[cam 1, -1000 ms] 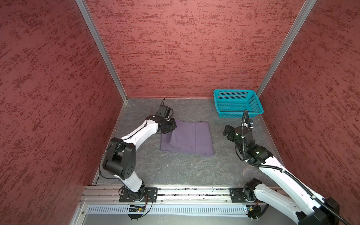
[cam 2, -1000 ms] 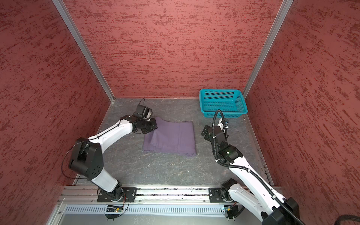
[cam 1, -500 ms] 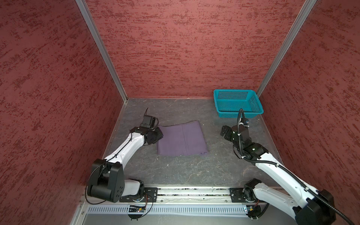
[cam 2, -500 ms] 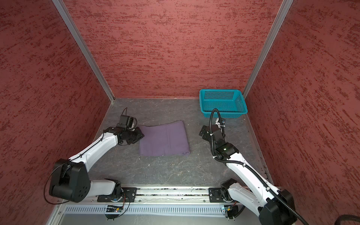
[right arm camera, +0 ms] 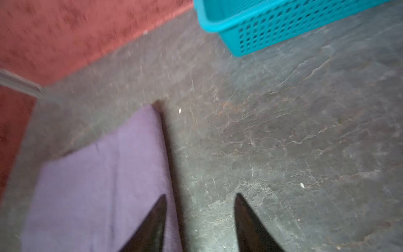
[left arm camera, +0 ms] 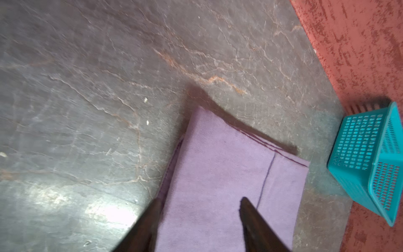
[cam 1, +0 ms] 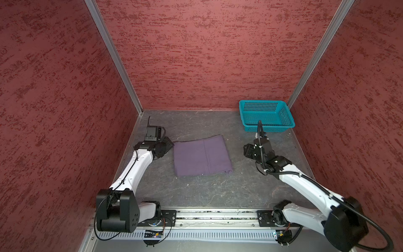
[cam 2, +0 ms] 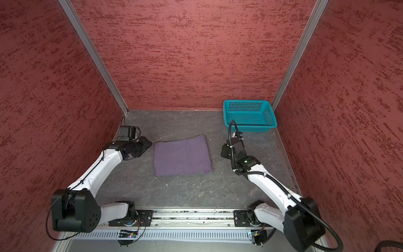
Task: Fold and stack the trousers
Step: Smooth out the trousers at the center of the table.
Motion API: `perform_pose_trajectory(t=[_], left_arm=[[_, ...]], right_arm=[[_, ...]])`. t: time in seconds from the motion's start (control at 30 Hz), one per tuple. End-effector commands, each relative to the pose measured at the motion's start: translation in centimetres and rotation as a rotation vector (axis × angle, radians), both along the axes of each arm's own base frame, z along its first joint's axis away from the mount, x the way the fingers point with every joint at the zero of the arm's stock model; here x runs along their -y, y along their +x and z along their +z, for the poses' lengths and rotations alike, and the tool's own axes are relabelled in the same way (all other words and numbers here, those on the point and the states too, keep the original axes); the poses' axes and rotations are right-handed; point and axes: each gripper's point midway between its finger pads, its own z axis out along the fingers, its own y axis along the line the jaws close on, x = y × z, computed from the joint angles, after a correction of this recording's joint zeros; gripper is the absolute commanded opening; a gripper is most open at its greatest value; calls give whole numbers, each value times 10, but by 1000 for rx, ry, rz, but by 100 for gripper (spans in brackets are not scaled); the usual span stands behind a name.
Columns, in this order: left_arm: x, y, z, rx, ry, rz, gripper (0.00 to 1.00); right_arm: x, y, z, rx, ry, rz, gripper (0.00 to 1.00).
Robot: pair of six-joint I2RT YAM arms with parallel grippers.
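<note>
The trousers (cam 1: 202, 156) (cam 2: 182, 156) lie folded into a flat purple rectangle in the middle of the grey floor, seen in both top views. My left gripper (cam 1: 170, 143) (cam 2: 149, 143) hangs just off their far left corner. In the left wrist view the left gripper (left arm camera: 200, 200) is open, its fingers above the trousers (left arm camera: 218, 174) with nothing held. My right gripper (cam 1: 246, 150) (cam 2: 223, 151) stands to the right of the cloth, a gap apart. The right gripper (right arm camera: 200, 196) is open over bare floor beside the trousers (right arm camera: 104, 181).
A teal perforated basket (cam 1: 267, 115) (cam 2: 249, 115) (left arm camera: 370, 161) (right arm camera: 272, 28) sits empty in the far right corner. Red textured walls (cam 1: 207, 54) close the floor on three sides. A metal rail (cam 1: 218, 215) with both arm bases runs along the near edge.
The left gripper has let go of the trousers' far left corner and drawn back to the left. The cloth has shifted slightly left and turned a little. The right gripper's jaws have narrowed.
</note>
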Motion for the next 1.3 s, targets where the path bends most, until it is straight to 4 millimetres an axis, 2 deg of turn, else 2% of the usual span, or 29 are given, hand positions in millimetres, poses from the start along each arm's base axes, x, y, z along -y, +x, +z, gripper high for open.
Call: perform_pose_trajectory(t=[0.0, 0.07, 0.1, 0.17, 0.23, 0.33, 0.43, 0.6, 0.77, 0.87, 0.97, 1.03, 1.1, 1.27], left_arm=[[18, 2, -3, -12, 32, -68, 49], [23, 2, -12, -43, 35, -82, 49], [24, 2, -16, -55, 35, -83, 52], [24, 0, -25, -76, 37, -81, 61], [22, -2, -30, -89, 46, -77, 66], [17, -4, -36, -111, 69, -77, 68], [13, -3, -43, -129, 91, -82, 70], [13, 1, -63, -149, 93, -92, 70], [22, 9, -82, -156, 60, -119, 69], [30, 16, -88, -150, 31, -139, 60], [34, 21, -89, -148, 22, -151, 33], [37, 25, -81, -131, 25, -162, 22], [38, 28, -68, -109, 40, -174, 15], [45, 37, -33, -33, 75, -205, 5]], right_arm=[[-50, 1, -12, -83, 70, 197, 33], [-76, 0, -22, -116, 71, 268, 31], [-87, -1, -21, -114, 73, 297, 34], [-107, -4, -35, -145, 43, 345, 46], [-114, -4, -45, -174, 5, 349, 55], [-109, -2, -63, -218, -50, 324, 62], [-102, -1, -75, -241, -102, 303, 63], [-96, -2, -84, -260, -126, 284, 63], [-88, -4, -87, -268, -149, 258, 61], [-85, -6, -90, -279, -149, 252, 54], [-81, -10, -94, -293, -140, 235, 44], [-78, -12, -99, -310, -125, 222, 36], [-76, -15, -103, -324, -105, 212, 29], [-72, -21, -112, -345, -76, 195, 28]])
